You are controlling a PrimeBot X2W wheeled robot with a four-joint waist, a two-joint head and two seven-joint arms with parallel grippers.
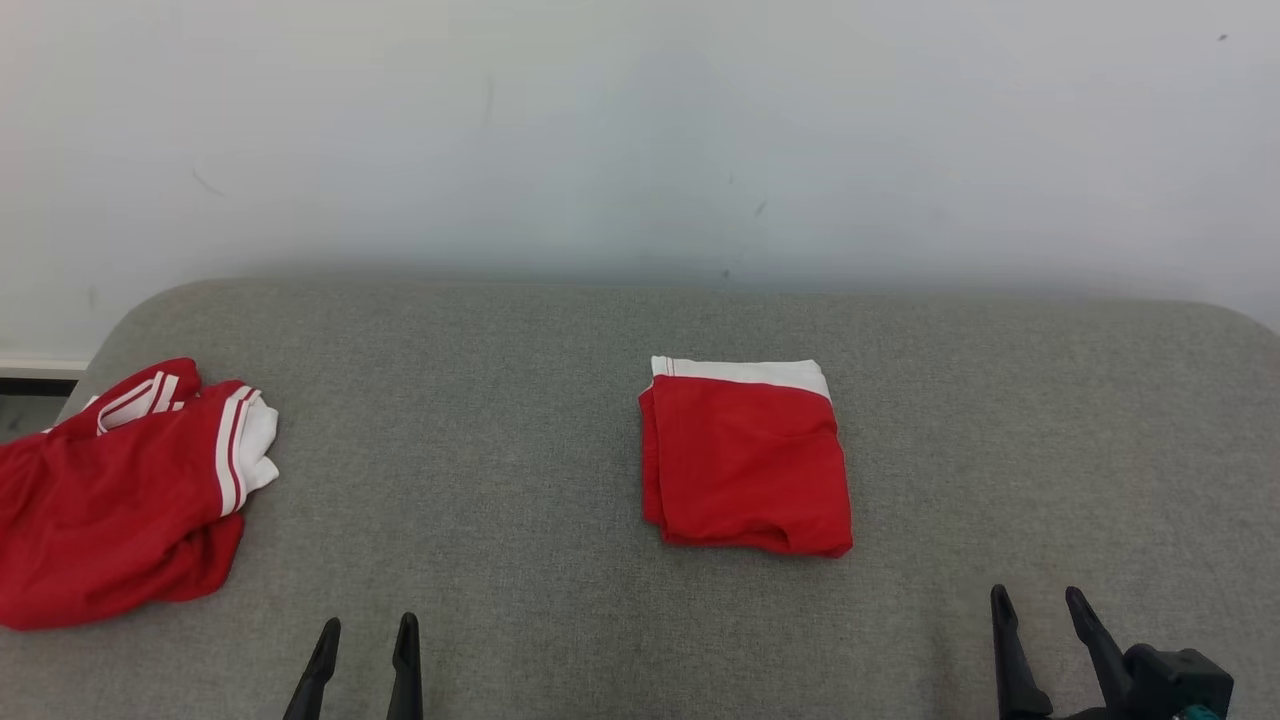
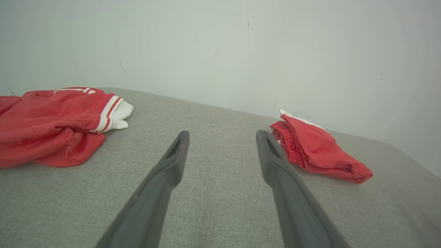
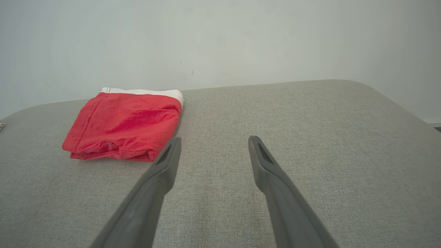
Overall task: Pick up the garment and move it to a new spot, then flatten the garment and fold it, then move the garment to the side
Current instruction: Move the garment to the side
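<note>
A red garment with a white band (image 1: 746, 462) lies folded into a neat rectangle right of the middle of the grey padded surface (image 1: 500, 420); it also shows in the left wrist view (image 2: 317, 148) and the right wrist view (image 3: 125, 125). My left gripper (image 1: 367, 632) hovers open near the front edge, left of the folded garment, holding nothing. My right gripper (image 1: 1040, 600) stands open at the front right, also with nothing between its fingers, a little to the right of the garment.
A crumpled red garment with white stripes and a white cuff (image 1: 130, 490) lies at the left edge of the surface, seen too in the left wrist view (image 2: 58, 120). A pale wall (image 1: 640, 130) rises right behind the surface.
</note>
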